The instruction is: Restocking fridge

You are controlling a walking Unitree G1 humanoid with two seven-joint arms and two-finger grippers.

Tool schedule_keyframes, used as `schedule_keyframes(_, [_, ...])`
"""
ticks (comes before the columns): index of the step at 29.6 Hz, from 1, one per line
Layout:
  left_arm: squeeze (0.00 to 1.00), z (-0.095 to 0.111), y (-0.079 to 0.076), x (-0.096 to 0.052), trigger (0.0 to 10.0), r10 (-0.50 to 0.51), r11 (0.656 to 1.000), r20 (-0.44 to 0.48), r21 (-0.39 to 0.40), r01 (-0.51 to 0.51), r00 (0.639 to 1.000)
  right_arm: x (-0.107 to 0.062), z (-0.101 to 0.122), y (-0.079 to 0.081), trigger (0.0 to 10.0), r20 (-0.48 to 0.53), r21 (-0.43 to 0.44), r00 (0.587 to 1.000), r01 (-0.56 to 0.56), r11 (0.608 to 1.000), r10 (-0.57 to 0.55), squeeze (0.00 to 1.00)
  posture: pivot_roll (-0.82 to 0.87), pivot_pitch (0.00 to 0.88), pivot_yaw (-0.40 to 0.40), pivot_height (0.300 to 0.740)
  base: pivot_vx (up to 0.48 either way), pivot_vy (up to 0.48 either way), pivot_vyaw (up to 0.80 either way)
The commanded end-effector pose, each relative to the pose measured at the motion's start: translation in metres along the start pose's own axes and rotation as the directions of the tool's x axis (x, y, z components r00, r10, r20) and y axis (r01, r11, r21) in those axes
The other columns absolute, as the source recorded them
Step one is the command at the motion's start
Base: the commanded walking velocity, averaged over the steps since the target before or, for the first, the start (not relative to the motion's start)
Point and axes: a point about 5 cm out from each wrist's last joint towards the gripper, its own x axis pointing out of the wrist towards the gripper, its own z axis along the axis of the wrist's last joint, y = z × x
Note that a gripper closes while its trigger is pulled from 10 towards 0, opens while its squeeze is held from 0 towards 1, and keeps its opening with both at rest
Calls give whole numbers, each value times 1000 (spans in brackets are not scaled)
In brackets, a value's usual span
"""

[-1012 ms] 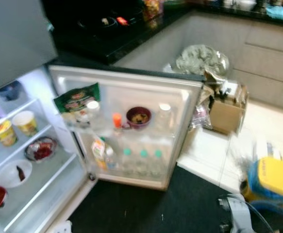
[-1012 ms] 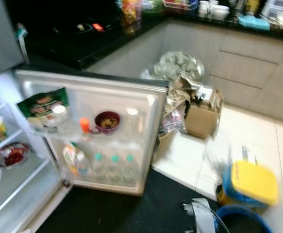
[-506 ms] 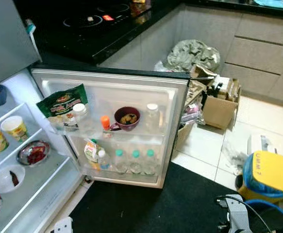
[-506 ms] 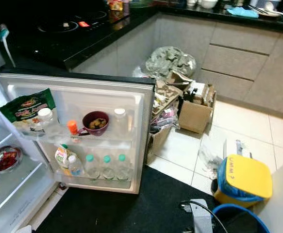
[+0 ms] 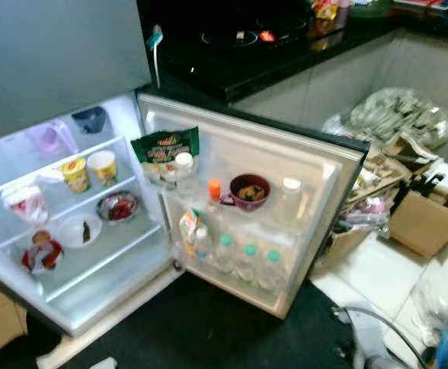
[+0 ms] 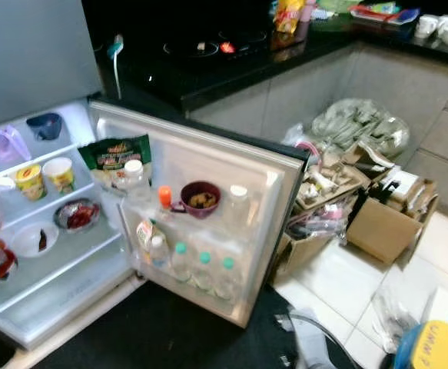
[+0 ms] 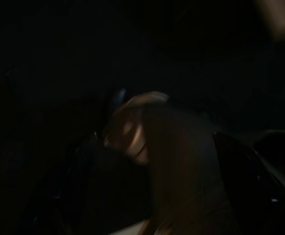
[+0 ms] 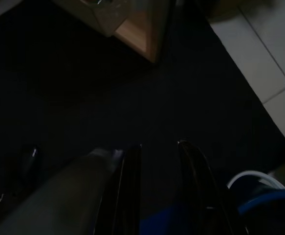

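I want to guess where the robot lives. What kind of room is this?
Most likely a home kitchen: an open fridge full of food, a black cooktop on the counter beside it, and grey cabinets along the wall.

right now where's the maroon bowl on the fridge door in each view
Left eye view: maroon bowl on the door's upper shelf, right of centre.
Right eye view: same bowl, nearer mid-picture.
Left wrist view: too dark to tell.
Right wrist view: not in it.
Shared landmark: orange-capped bottle just left of the bowl.
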Motion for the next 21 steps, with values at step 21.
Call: schedule_keyframes(21, [0,9,-12,5,10000,-38,999,30,-6,38,999,-3,14,-14,10000,71,2,997,24,1000,-24,0,-63,0,-15,740,0,-192,0])
